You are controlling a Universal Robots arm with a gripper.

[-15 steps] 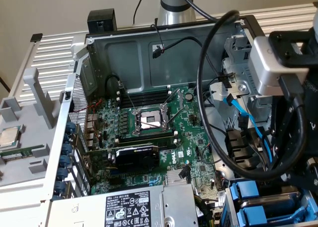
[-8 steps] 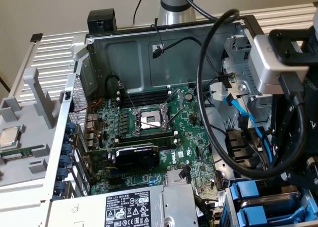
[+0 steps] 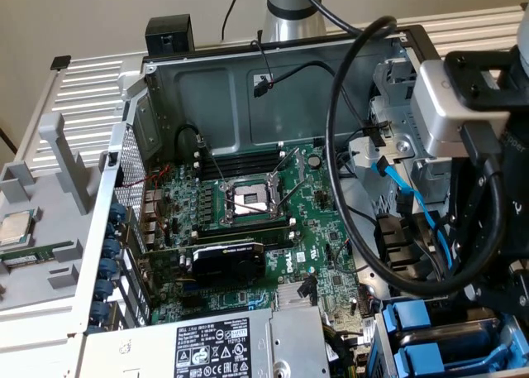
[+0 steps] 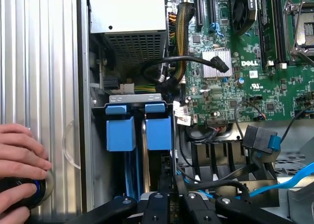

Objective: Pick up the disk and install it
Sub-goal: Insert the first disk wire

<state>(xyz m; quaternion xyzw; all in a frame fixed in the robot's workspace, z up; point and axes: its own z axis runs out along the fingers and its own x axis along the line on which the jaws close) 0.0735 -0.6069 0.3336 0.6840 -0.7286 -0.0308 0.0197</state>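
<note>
**Disk in its bay, jaws clenched at its end**

The gripper (image 4: 171, 198) hangs over the drive bays at the corner of the open case (image 4: 83, 136). Its jaws are drawn nearly together. Two drives in blue carriers stand side by side in the bays, just beside the power supply (image 4: 127, 18).

The disk (image 4: 158, 131) is, by judgement, the one nearer the motherboard (image 4: 245, 94), because it lies straight in line with the gripper. The other drive (image 4: 120, 131) sits between it and the case wall. The jaws close at the disk's near end, but the shadow there hides whether they pinch it or only touch it.

The pick-up looks done and the install is the step in hand. The disk's blue tab is level with its neighbour's, so it seems well into the bay. Whether it is fully seated cannot be told, since its connector end is hidden.

Any further move calls for a straight line along the bay, with no lean against the other drive. It also calls for light force, and for clearance from the blue cable (image 4: 294, 175) and the black leads lying near the gripper.

A person's hand (image 4: 22, 160) rests on a round black control (image 4: 24, 195) on the ribbed bench (image 4: 44, 62) beside the case, apart from the bays.
</note>
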